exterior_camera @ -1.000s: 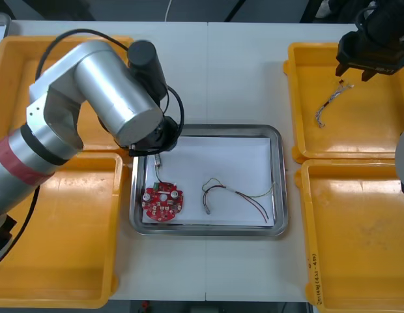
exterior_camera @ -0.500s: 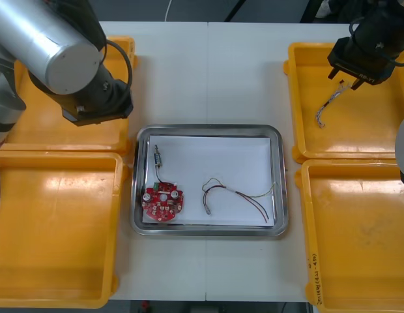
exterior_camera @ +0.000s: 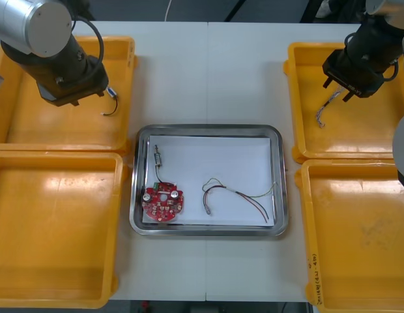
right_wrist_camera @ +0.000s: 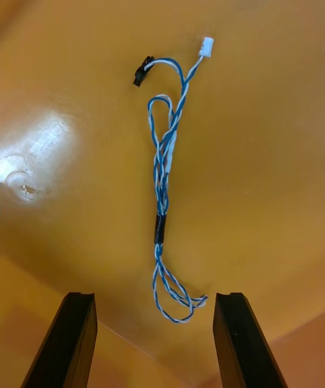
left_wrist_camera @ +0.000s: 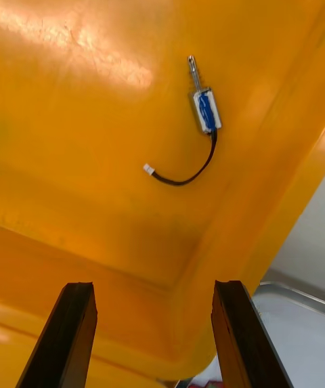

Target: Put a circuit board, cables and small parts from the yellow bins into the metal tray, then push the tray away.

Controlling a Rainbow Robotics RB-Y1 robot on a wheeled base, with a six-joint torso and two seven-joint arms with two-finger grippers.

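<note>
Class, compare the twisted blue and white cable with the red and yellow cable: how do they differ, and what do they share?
The blue and white cable lies in the far right bin under the right gripper, jaws open; the red and yellow cable lies in the metal tray. The blue and white cable is folded into a narrow bundle; the red and yellow cable sprawls loosely. Both lie ungripped.

Probably an assembly workshop: yellow bins [exterior_camera: 58, 228], metal tray [exterior_camera: 208, 129].

The right claw [exterior_camera: 337, 90] covers 1 end of the blue and white cable [exterior_camera: 322, 112]; the metal tray [left_wrist_camera: 298, 307] is wholly in view.
</note>
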